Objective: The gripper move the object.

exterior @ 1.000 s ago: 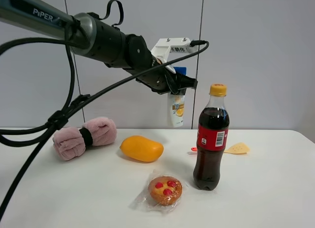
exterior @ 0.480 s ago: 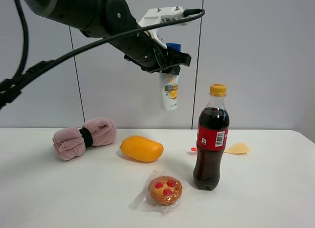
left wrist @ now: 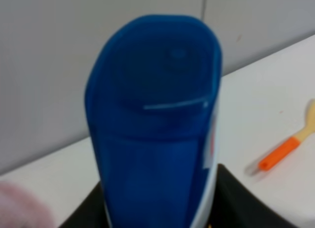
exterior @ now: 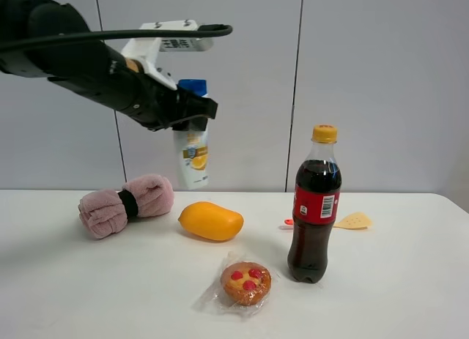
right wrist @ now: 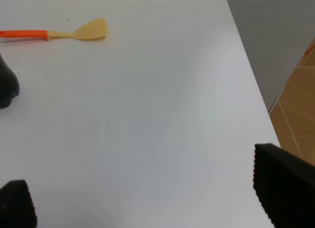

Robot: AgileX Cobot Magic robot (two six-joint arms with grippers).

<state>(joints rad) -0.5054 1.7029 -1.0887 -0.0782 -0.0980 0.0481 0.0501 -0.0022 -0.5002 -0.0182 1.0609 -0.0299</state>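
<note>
My left gripper [exterior: 189, 112] is shut on the white shampoo bottle [exterior: 192, 157] with a blue cap and holds it by the neck, high in the air above the towel roll and the mango. The bottle hangs upright with its orange-yellow label facing the camera. In the left wrist view the blue cap [left wrist: 155, 114] fills the picture between the black fingers [left wrist: 236, 198]. My right gripper [right wrist: 142, 198] is open and empty over the table's right part; only its two black fingertips [right wrist: 283, 183] show.
On the white table [exterior: 88, 280] stand a dark cola bottle [exterior: 315, 207], a mango [exterior: 211, 220], a wrapped muffin [exterior: 245, 282], a pink towel roll [exterior: 124, 203] and a spatula [exterior: 344, 222] with an orange handle. The table's right edge [right wrist: 251, 80] is near my right gripper.
My left gripper has carried the shampoo bottle to the left, from beside the cola bottle to above the gap between towel and mango, and a little higher than half a second ago.
</note>
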